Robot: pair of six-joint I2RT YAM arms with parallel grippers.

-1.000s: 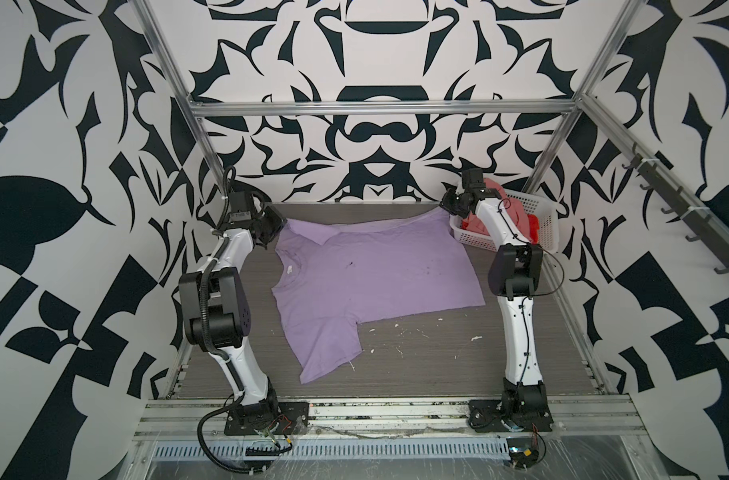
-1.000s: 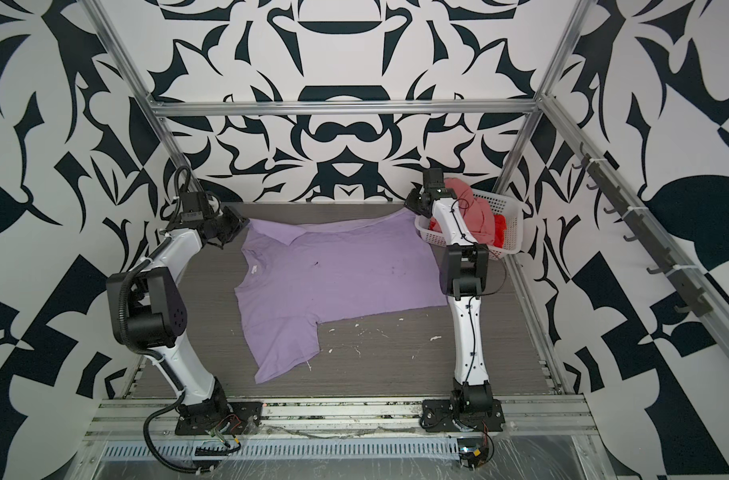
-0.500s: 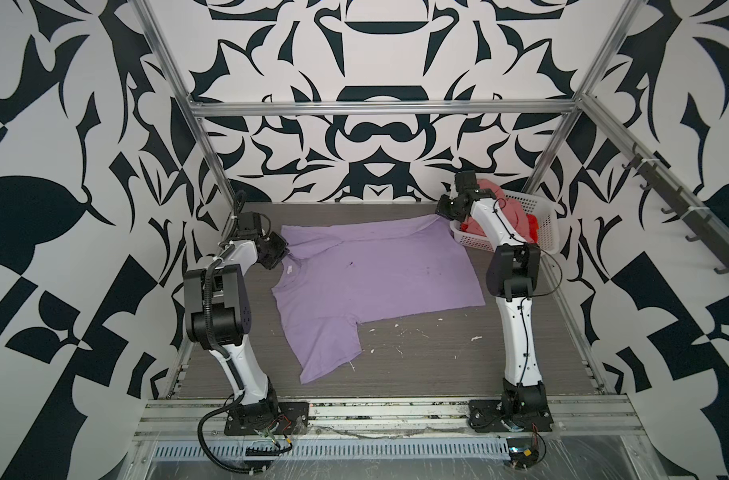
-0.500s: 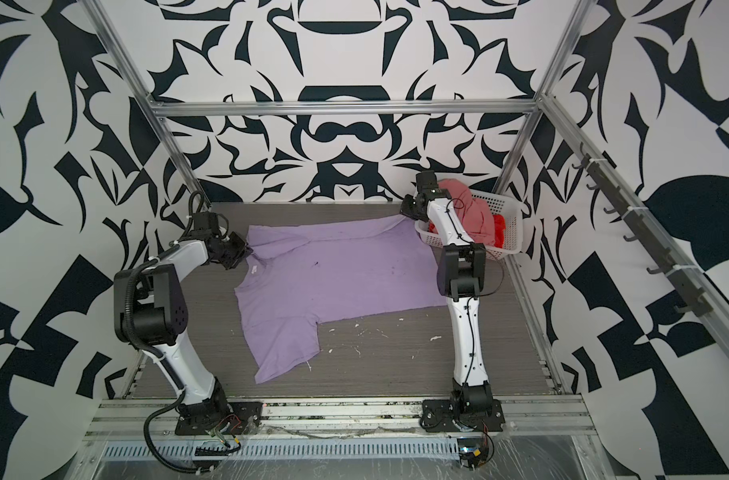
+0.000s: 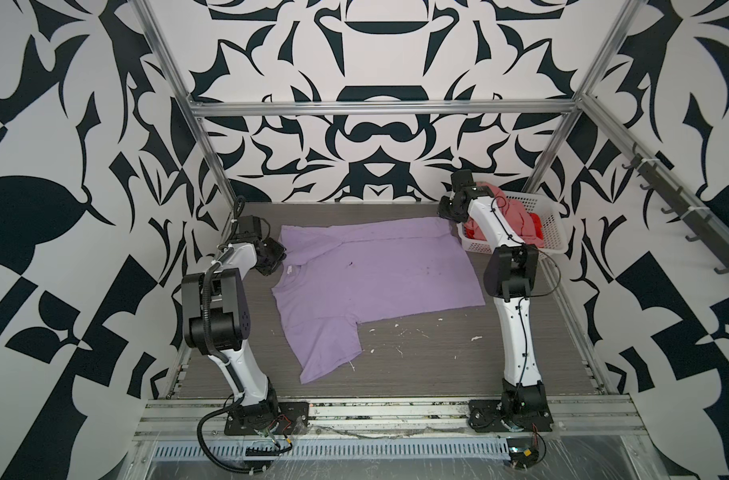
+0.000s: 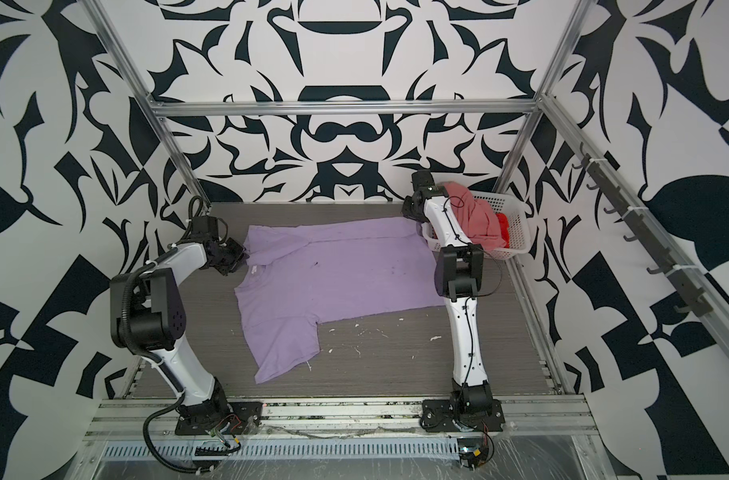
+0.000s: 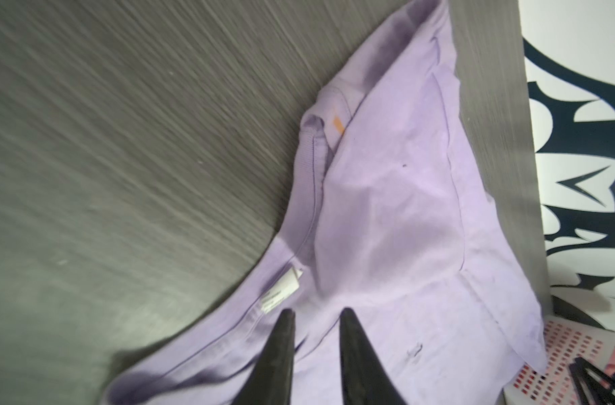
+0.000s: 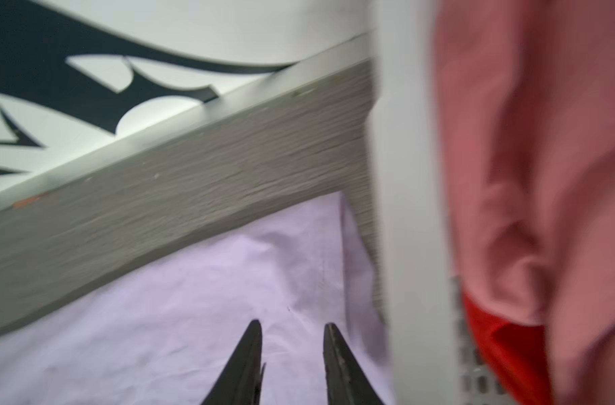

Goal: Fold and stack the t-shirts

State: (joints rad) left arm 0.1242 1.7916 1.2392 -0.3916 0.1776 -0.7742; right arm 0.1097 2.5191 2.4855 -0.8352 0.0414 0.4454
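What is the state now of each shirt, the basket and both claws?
lavender t-shirt: spread on the table, far side folded over.
white basket: upright, holds the pink and red shirts.
salmon-pink t-shirt: crumpled in the basket.
red t-shirt: crumpled, beneath the pink one.
left claw: open, empty, near the lavender collar.
right claw: open, empty, at the lavender far corner.

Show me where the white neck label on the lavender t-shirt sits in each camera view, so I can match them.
A top view: neck label left of centre, at the collar.
A top view: same spot, at the collar, left of centre.
Left wrist: label just ahead of the left gripper.
Right wrist: not in it.
Shared landmark: the lavender t-shirt, seen in all four.
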